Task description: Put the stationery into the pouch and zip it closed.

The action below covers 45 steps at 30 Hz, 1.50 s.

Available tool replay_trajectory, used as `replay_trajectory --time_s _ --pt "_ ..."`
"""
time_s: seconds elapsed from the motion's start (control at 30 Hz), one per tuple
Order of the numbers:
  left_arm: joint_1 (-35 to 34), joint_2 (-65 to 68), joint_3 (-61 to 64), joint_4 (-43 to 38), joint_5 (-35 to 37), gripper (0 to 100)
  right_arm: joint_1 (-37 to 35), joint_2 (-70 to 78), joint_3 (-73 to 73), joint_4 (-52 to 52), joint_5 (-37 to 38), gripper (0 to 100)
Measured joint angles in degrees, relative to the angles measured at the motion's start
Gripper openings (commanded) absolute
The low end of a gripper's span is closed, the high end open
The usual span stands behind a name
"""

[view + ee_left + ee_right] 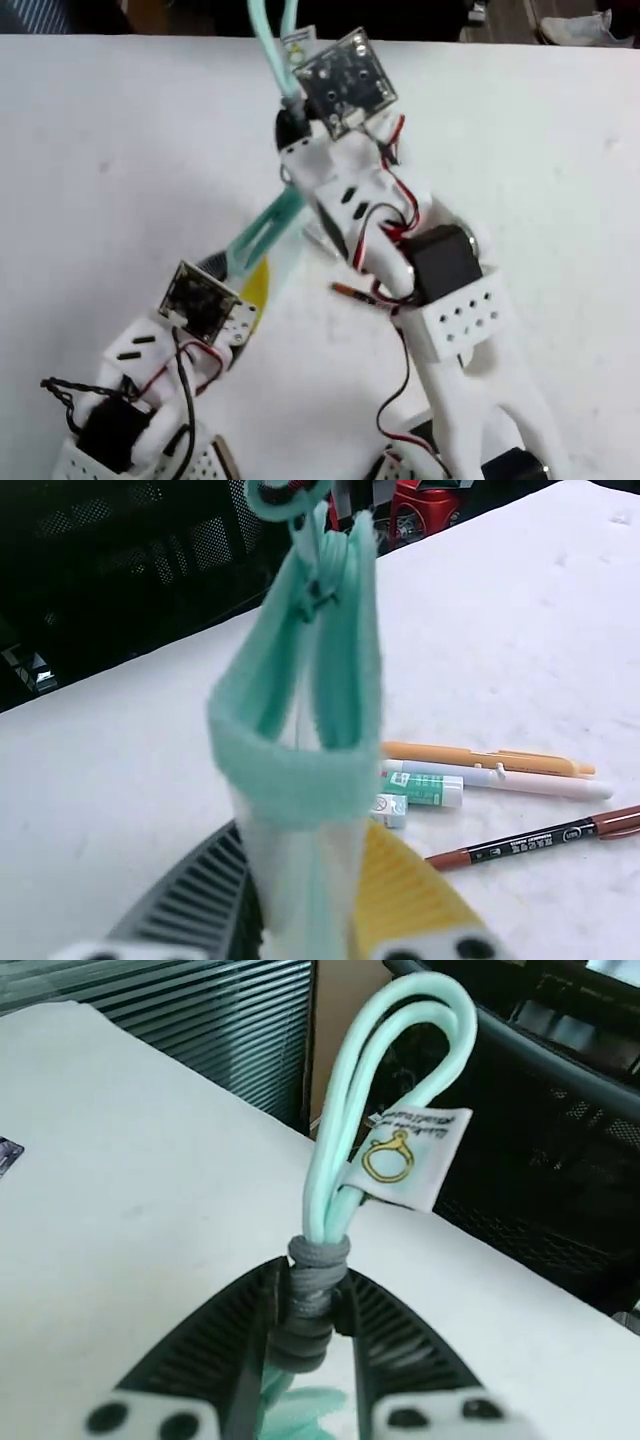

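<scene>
I see a yellow clasp sign on the white tag point(405, 1155); lettering there and on the brown pen point(540, 842) is illegible.

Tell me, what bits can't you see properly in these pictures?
1. Inside the pouch: left wrist view, its mint sides stand close together, hiding any contents.
2. The pens: high view, the right arm covers them; only a brown pen shows its end.
3. Where the cord joins the pouch: right wrist view, the fingers of the right gripper clamp around it.
</scene>
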Motion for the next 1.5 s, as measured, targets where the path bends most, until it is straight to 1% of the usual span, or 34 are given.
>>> replay_trajectory --time_s 0.13,0.57,0.8,1.13,1.17,1.23,1.3,1.33,1.37,1.5 --pt "0.0 0.2 0.0 -0.2 -0.1 2 2.0 0.6 0.0 -0.4 0.0 1.6" --pt "0.0 0.0 0.0 -0.2 -0.3 2 4.8 0.7 0.0 -2.3 0.0 1.6" --pt "0.1 -0.1 0.0 -0.3 -0.3 2 7.6 2.5 0.0 -3.7 0.0 1.6" --pt "0.2 0.2 0.0 -0.3 -0.4 2 7.8 3.3 0.0 -3.9 0.0 2.8" --pt "0.2 0.2 0.0 -0.3 -0.4 2 7.8 3.3 0.0 -3.9 0.0 5.6" --pt "0.2 0.2 0.0 -0.3 -0.4 2 7.9 3.3 0.0 -2.4 0.0 18.2" --pt "0.2 0.0 0.0 0.0 -0.4 2 8.0 3.3 -0.5 2.7 0.0 32.1" --pt "0.2 -0.4 0.0 0.2 -0.4 2 8.2 3.3 -0.9 5.6 0.0 35.9" --pt "-0.1 -0.4 0.0 0.2 -0.4 2 8.4 2.5 -1.3 8.8 0.0 36.2" --pt "-2.0 -0.4 0.0 0.2 -0.4 2 6.1 -2.3 -4.2 20.3 1.5 29.6"
